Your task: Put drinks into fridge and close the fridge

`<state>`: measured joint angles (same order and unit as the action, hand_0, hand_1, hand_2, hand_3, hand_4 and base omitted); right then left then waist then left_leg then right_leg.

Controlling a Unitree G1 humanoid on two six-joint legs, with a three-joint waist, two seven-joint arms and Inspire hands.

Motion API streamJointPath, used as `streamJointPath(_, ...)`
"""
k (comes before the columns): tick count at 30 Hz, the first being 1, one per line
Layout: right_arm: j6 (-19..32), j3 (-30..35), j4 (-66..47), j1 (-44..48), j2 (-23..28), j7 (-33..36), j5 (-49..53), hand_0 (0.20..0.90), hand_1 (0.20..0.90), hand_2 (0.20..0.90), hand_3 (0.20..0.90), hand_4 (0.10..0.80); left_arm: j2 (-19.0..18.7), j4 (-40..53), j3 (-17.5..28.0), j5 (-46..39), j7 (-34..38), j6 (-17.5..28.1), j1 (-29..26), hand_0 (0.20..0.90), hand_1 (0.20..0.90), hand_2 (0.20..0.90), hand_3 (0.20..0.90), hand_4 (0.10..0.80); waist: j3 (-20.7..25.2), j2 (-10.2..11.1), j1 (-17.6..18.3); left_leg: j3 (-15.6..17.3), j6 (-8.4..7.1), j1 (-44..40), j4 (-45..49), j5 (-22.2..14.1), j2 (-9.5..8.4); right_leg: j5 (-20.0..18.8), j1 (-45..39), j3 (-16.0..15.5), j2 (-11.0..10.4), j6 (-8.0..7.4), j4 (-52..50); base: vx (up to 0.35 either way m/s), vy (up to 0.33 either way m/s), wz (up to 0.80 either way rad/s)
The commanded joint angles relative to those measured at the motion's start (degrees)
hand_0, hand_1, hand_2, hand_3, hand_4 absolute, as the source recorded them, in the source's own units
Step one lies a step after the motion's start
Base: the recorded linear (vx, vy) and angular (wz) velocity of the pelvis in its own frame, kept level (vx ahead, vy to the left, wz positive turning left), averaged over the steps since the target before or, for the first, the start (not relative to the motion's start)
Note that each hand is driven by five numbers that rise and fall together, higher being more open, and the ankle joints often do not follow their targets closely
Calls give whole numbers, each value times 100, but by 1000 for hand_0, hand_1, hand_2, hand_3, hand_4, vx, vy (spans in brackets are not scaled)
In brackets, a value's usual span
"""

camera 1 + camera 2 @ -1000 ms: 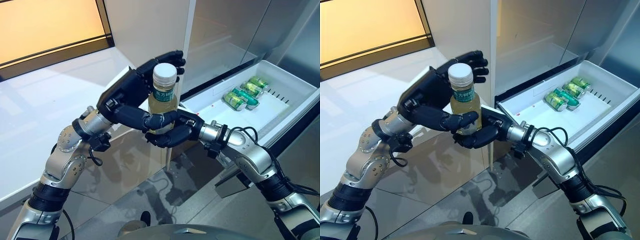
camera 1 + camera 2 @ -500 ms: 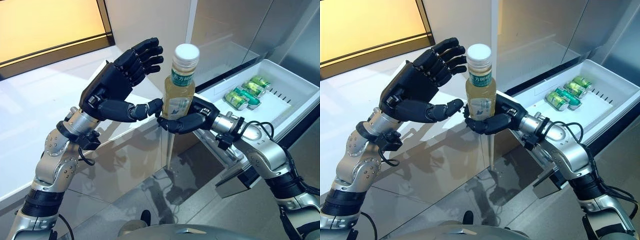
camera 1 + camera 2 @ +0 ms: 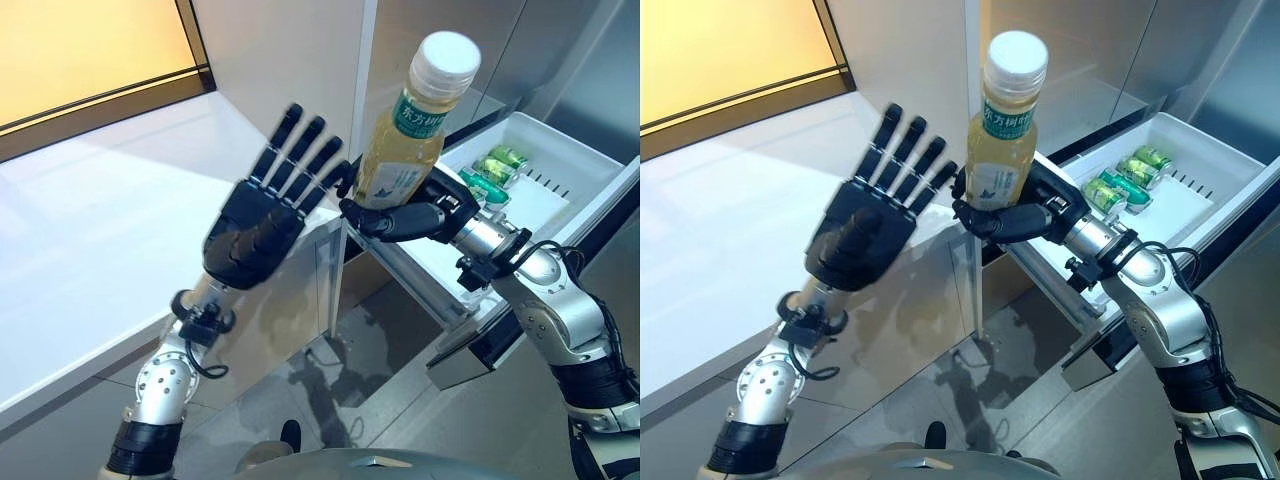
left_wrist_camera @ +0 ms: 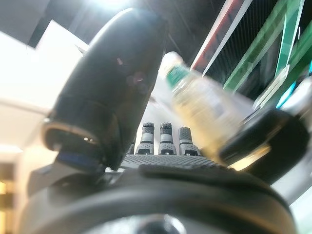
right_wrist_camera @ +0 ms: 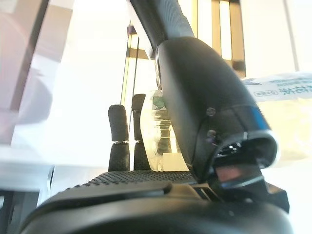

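Note:
A bottle (image 3: 410, 138) of pale yellow drink with a white cap and green label is held up in the air, tilted, in my right hand (image 3: 415, 212), whose fingers are curled round its lower part. It also shows in the right wrist view (image 5: 285, 122) and the left wrist view (image 4: 200, 105). My left hand (image 3: 262, 215) is open with straight fingers, raised just left of the bottle, apart from it. The white fridge drawer (image 3: 570, 165) stands pulled out to the right, with green cans (image 3: 487, 170) lying in it.
A white counter (image 3: 90, 230) runs along the left. The tall fridge front (image 3: 290, 70) stands behind the hands. The grey floor lies below the drawer.
My left hand has let go of the bottle, opened flat and drawn back. My right hand has carried the bottle up and to the right, toward the drawer.

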<state>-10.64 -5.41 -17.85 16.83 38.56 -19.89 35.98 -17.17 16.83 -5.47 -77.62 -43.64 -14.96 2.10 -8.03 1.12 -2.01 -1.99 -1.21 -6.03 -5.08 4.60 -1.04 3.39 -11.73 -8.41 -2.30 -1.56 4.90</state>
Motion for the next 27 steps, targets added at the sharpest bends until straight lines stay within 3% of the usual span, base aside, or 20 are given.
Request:
streamJointPath(1,1162,842,-627,641,16,363,566,300,300,300,200,100,-7,10,-253,-713,-800,-232,-52,900,900,900,900,800,539,138,64,-63,293,-233,8,-659,-260,-561,441,245,58,-128,-92,0,0,0)
streamJointPath(2,1200,870,-608,618,49,367,580,300,300,300,200,100,19,-42,-312,-981,-913,-406,-10,900,900,900,900,800,525,139,77,-58,295,-232,8,-665,-260,-564,446,252,59,-128,-90,-34,7,-3)
streamJointPath(3,1242,913,-576,577,64,378,544,300,300,300,200,100,41,-171,-372,-1609,-1131,-977,65,900,900,900,900,800,518,143,94,-33,294,-231,8,-681,-257,-570,457,263,55,-133,-92,-29,1,-4)
streamJointPath(4,1247,934,-570,565,70,392,532,300,300,300,200,100,28,-178,-396,-1879,-1113,-1202,100,900,900,900,900,800,513,149,108,-20,290,-226,8,-679,-253,-573,468,276,57,-132,-98,-24,-3,-4)
streamJointPath(10,1252,1031,-501,519,156,419,565,300,300,300,200,100,222,-567,-778,-2862,-565,-1851,339,900,900,900,900,800,492,204,162,40,281,-202,8,-694,-243,-598,507,295,64,-157,-93,0,0,0)
streamJointPath(15,1179,1292,-387,317,251,216,897,300,300,300,200,100,276,-1206,-683,-2262,-915,-2366,709,900,900,900,900,800,486,232,183,110,256,-149,8,-676,-218,-621,565,323,74,-169,-91,0,0,0)
streamJointPath(16,1210,1404,-377,158,257,156,968,300,300,300,200,100,332,-1492,-630,-1592,-1067,-2427,879,900,900,900,900,800,475,230,189,132,254,-132,8,-668,-213,-619,588,332,79,-172,-102,0,0,0)
streamJointPath(17,1217,1414,-377,140,254,150,964,300,300,300,200,100,342,-1539,-627,-1488,-1101,-2418,895,900,900,900,900,800,476,230,188,135,254,-130,8,-669,-212,-618,592,333,80,-173,-105,0,0,0)
streamJointPath(20,1317,1707,-349,-293,254,32,1124,300,300,300,200,100,489,-2596,-470,-68,-1549,-2260,1200,900,900,900,900,800,463,219,236,203,259,-105,8,-656,-197,-627,634,372,91,-190,-118,-21,8,-8)
streamJointPath(23,1346,1893,-291,-551,273,18,1270,300,300,300,200,100,552,-3378,-316,719,-1423,-1906,1287,900,900,900,900,800,463,221,269,258,263,-93,8,-652,-194,-633,655,377,85,-207,-118,8,10,-8)
streamJointPath(26,1370,2135,-290,-836,298,42,1269,300,300,300,200,100,585,-3998,-146,1523,-1199,-1373,1332,900,900,900,900,800,474,207,319,296,274,-106,8,-709,-188,-590,653,418,99,-222,-110,20,19,-2)
streamJointPath(27,1403,2219,-254,-919,311,70,1228,300,300,300,200,100,549,-4130,-130,1712,-995,-973,1341,900,900,900,900,800,465,204,338,322,277,-108,8,-709,-179,-586,652,431,101,-224,-111,-5,18,-6)
